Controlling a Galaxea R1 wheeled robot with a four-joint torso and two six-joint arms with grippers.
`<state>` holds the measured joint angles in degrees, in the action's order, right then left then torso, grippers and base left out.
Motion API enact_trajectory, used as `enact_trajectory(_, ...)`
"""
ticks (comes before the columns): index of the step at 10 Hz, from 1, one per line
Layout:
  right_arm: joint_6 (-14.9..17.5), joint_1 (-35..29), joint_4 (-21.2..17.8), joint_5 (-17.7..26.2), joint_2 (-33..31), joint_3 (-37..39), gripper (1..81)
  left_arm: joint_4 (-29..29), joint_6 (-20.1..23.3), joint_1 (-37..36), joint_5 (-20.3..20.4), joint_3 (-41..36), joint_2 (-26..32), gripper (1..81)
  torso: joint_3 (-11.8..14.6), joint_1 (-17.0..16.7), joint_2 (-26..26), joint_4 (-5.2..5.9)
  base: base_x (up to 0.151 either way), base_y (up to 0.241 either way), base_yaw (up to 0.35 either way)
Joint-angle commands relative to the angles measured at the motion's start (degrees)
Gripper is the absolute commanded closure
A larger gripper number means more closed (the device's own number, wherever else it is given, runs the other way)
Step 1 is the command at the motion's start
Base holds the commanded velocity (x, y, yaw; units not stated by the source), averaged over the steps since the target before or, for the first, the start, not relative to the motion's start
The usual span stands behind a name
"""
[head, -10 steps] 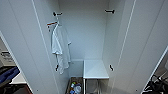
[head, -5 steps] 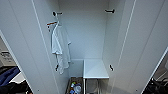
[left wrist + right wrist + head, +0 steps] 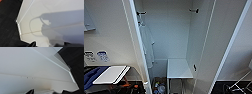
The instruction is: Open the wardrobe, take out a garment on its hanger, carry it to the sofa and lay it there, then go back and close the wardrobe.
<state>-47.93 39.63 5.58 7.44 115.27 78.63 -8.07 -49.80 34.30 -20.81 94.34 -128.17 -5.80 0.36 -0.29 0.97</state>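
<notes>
The tall white wardrobe (image 3: 166, 37) is seen standing open, both full-height doors swung only partway, with a white short-sleeved T-shirt (image 3: 147, 46) hung at the left of the rail and a white inner shelf (image 3: 179, 68) low at the right. A door could be struck if either arm is swung, since white panels are seen close before both wrists. No rust-orange garment is seen inside, so its place relative to either end effector cannot be told, nor can their opening.

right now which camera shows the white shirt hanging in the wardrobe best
The head view: the white shirt hangs at the left inside the open wardrobe. Both wrist views show white panels and dark floor, no shirt.
</notes>
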Motion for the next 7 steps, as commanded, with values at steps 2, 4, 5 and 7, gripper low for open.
enact_trajectory(2, 0.82, 1.72, 2.33, -1.64, 10.00, 1.87, 1.0, -2.56, 0.76, -0.78, -2.48, 0.40, -3.15, 1.0, 0.00, 0.00, 0.00, 0.00, 0.000, 0.000, 0.000)
enact_trajectory(4, 0.82, 5.24, 4.42, -1.02, 13.24, 9.48, 1.0, -3.34, 1.19, 4.13, -0.21, 4.95, -4.37, 1.0, 0.00, 0.00, 0.00, 0.00, 0.000, 0.000, 0.000)
enact_trajectory(5, 0.82, 6.73, 5.14, -0.93, 14.31, 12.33, 1.0, -4.67, 1.28, 6.86, 0.77, 6.47, -4.73, 1.0, 0.00, 0.00, 0.00, 0.00, 0.000, 0.000, 0.000)
enact_trajectory(7, 0.91, 9.54, 7.24, -0.76, 17.98, 18.98, 1.0, -7.92, 1.37, 12.40, 3.83, 9.62, -6.04, 1.0, 0.00, 0.00, 0.00, 0.00, 0.000, 0.000, 0.000)
